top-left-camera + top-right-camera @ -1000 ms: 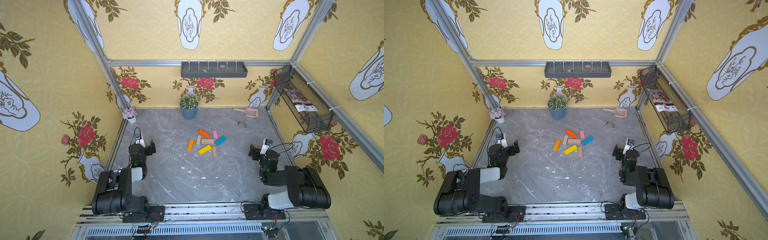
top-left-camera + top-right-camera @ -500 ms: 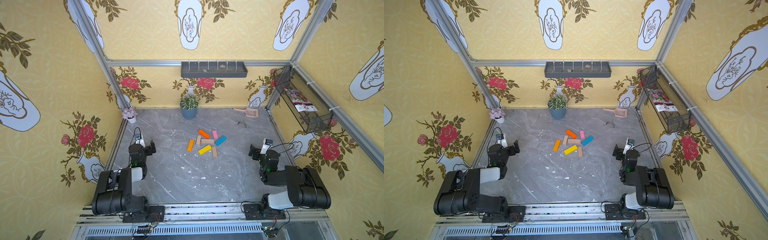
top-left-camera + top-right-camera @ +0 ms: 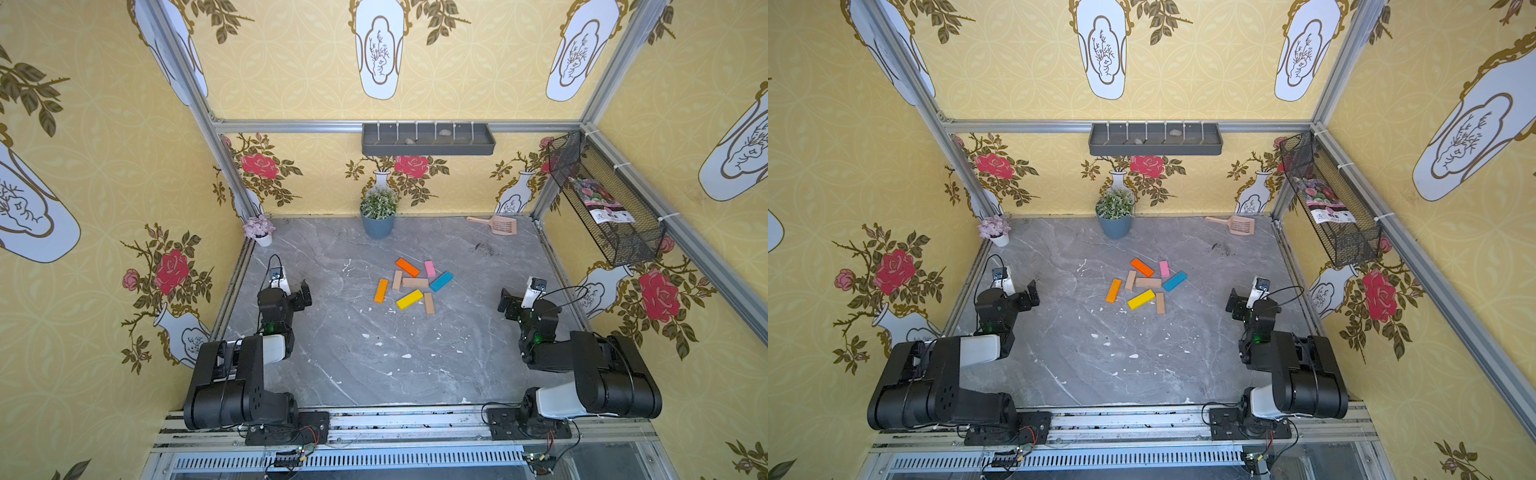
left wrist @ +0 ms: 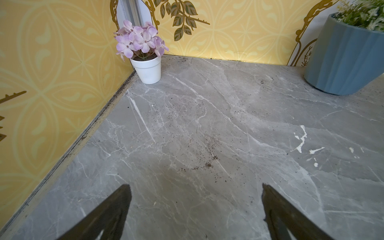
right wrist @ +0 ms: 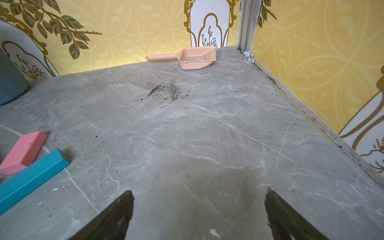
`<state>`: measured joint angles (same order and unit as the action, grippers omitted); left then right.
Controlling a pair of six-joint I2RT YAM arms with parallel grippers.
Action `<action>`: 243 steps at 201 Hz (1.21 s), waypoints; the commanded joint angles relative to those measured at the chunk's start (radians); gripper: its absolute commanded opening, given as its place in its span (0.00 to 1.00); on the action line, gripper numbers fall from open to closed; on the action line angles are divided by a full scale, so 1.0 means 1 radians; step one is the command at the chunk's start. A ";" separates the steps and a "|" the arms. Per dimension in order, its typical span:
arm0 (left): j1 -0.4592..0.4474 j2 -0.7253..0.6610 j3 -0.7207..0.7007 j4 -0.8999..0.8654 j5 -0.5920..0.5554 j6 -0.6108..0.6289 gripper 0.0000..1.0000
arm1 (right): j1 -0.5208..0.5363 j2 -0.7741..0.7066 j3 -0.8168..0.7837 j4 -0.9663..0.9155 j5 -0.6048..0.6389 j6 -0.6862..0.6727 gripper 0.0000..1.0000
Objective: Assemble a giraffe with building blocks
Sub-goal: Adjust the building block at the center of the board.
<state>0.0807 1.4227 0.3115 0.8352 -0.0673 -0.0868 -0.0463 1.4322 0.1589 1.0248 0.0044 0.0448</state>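
In both top views the eight building blocks [image 3: 411, 284] [image 3: 1145, 284] lie in a loose jumble on the marble table [image 3: 374, 365], between the two arms and a little beyond their tips. Only these views show the whole set, with some blocks touching: two orange, one pink, one blue, one yellow and three tan.

The right wrist view catches just two of them. The pink block [image 5: 22, 152] and blue block [image 5: 31, 178] touch at the frame edge, to the left of the right gripper [image 5: 199, 193] and slightly ahead of it. Far ahead of that gripper a peach scoop [image 5: 195, 59] rests against the back wall, with a smear of dark grit [image 5: 166, 91] nearer.

The left wrist view takes in a white pot of lilac flowers [image 4: 147, 70] in the far corner and a blue pot [image 4: 342, 62]. The left gripper [image 4: 195, 191] sits over bare marble. From it, the cluster lies off to the right, with an orange block [image 3: 381, 290] nearest.

Both grippers have their jaws spread wide with nothing between them.

A flower-printed packet [image 3: 598, 199] in the wire basket [image 3: 623, 245] carries a white label, but its writing is too small to read.
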 commanded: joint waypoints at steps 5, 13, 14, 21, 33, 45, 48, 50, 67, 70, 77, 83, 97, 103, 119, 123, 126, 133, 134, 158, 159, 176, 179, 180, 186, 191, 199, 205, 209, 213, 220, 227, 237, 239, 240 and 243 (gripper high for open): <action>0.001 0.003 -0.001 0.002 0.009 0.000 0.99 | 0.001 -0.006 -0.002 0.050 -0.009 -0.012 0.98; 0.001 0.002 0.000 0.003 0.009 0.001 0.99 | 0.004 -0.022 -0.004 0.031 -0.020 -0.021 0.98; 0.001 0.002 0.000 0.003 0.009 0.001 0.99 | 0.005 -0.025 -0.004 0.030 -0.021 -0.022 0.97; 0.001 0.001 -0.001 0.003 0.009 0.000 0.99 | 0.007 -0.045 -0.007 0.030 -0.015 -0.026 0.98; 0.001 0.000 -0.002 0.004 0.009 0.000 0.99 | 0.042 -0.119 0.018 -0.075 0.039 -0.041 0.98; 0.000 -0.011 0.010 -0.024 0.010 0.005 0.99 | 0.098 -0.215 0.095 -0.309 0.129 -0.067 0.98; -0.001 -0.017 0.016 -0.037 0.016 0.007 0.99 | 0.112 -0.235 0.122 -0.371 0.155 -0.068 0.98; -0.001 -0.022 0.020 -0.048 0.021 0.009 0.99 | 0.121 -0.251 0.140 -0.399 0.182 -0.066 0.98; -0.033 -0.122 0.108 -0.297 -0.007 0.027 0.99 | 0.229 -0.335 0.245 -0.586 0.358 -0.051 0.98; -0.043 -0.133 0.134 -0.356 -0.042 0.019 0.99 | 0.245 -0.348 0.258 -0.595 0.367 -0.061 0.98; -0.066 -0.171 0.195 -0.489 -0.085 -0.008 0.99 | 0.278 -0.372 0.282 -0.611 0.384 -0.085 0.98; -0.080 -0.194 0.222 -0.533 -0.092 -0.028 0.99 | 0.303 -0.393 0.307 -0.637 0.396 -0.092 0.98; -0.115 -0.242 0.223 -0.526 -0.052 -0.094 0.99 | 0.335 -0.425 0.389 -0.739 0.402 -0.065 0.98; -0.127 -0.255 0.233 -0.537 -0.017 -0.124 0.99 | 0.340 -0.432 0.427 -0.788 0.383 -0.043 0.98; -0.140 -0.271 0.301 -0.640 0.104 -0.190 0.99 | 0.339 -0.434 0.503 -0.865 0.339 0.001 0.98; -0.143 -0.272 0.319 -0.671 0.148 -0.188 0.99 | 0.340 -0.433 0.522 -0.881 0.338 0.013 0.98; -0.149 -0.272 0.326 -0.675 0.172 -0.183 0.99 | 0.339 -0.430 0.535 -0.891 0.340 0.024 0.97; -0.168 -0.272 0.341 -0.686 0.191 -0.177 0.99 | 0.338 -0.424 0.564 -0.926 0.366 0.062 0.97; -0.171 -0.271 0.343 -0.689 0.191 -0.176 0.99 | 0.339 -0.424 0.569 -0.932 0.374 0.072 0.97; -0.235 -0.261 0.380 -0.718 0.115 -0.165 0.99 | 0.321 -0.392 0.672 -1.256 0.648 0.490 0.98; -0.235 -0.259 0.382 -0.719 0.112 -0.167 0.99 | 0.316 -0.391 0.672 -1.258 0.644 0.488 0.98; -0.236 -0.214 0.429 -0.748 0.062 -0.211 0.99 | 0.258 -0.392 0.668 -1.244 0.530 0.447 0.98; -0.236 -0.204 0.442 -0.760 0.056 -0.215 0.99 | 0.253 -0.392 0.665 -1.244 0.519 0.448 0.98; -0.236 -0.201 0.446 -0.762 0.055 -0.218 0.99 | 0.251 -0.392 0.664 -1.244 0.516 0.448 0.98; -0.235 -0.174 0.475 -0.785 0.043 -0.228 0.99 | 0.246 -0.394 0.656 -1.240 0.495 0.445 0.98; -0.236 -0.149 0.496 -0.801 0.036 -0.240 0.99 | 0.246 -0.394 0.647 -1.235 0.482 0.432 0.98; -0.236 -0.105 0.529 -0.823 0.027 -0.266 0.99 | 0.249 -0.394 0.635 -1.235 0.466 0.412 0.97; -0.236 -0.061 0.558 -0.844 0.020 -0.292 0.99 | 0.254 -0.394 0.627 -1.239 0.465 0.406 0.98; -0.236 -0.028 0.584 -0.863 0.013 -0.312 0.99 | 0.259 -0.396 0.618 -1.241 0.472 0.406 0.98; -0.235 0.006 0.614 -0.892 0.009 -0.334 0.99 | 0.262 -0.397 0.608 -1.241 0.480 0.407 0.98; -0.234 0.068 0.684 -0.948 0.022 -0.359 0.99 | 0.265 -0.405 0.591 -1.239 0.486 0.415 0.98; -0.239 0.117 0.734 -0.974 0.045 -0.356 0.99 | 0.265 -0.415 0.570 -1.226 0.480 0.421 0.98; -0.270 0.134 0.724 -0.910 0.058 -0.335 0.99 | 0.264 -0.430 0.552 -1.215 0.463 0.432 0.98; -0.282 0.132 0.715 -0.883 0.047 -0.330 0.99 | 0.264 -0.433 0.551 -1.212 0.458 0.433 0.98; -0.288 0.131 0.708 -0.873 0.038 -0.326 0.99 | 0.263 -0.434 0.549 -1.210 0.456 0.434 0.98; -0.309 0.125 0.692 -0.841 0.009 -0.316 0.99 | 0.264 -0.439 0.541 -1.206 0.446 0.434 0.98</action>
<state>-0.1635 1.5177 1.0168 -0.0326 -0.0227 -0.3904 0.2161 1.0225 0.7341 -0.2008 0.4778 0.4458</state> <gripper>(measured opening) 0.990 0.975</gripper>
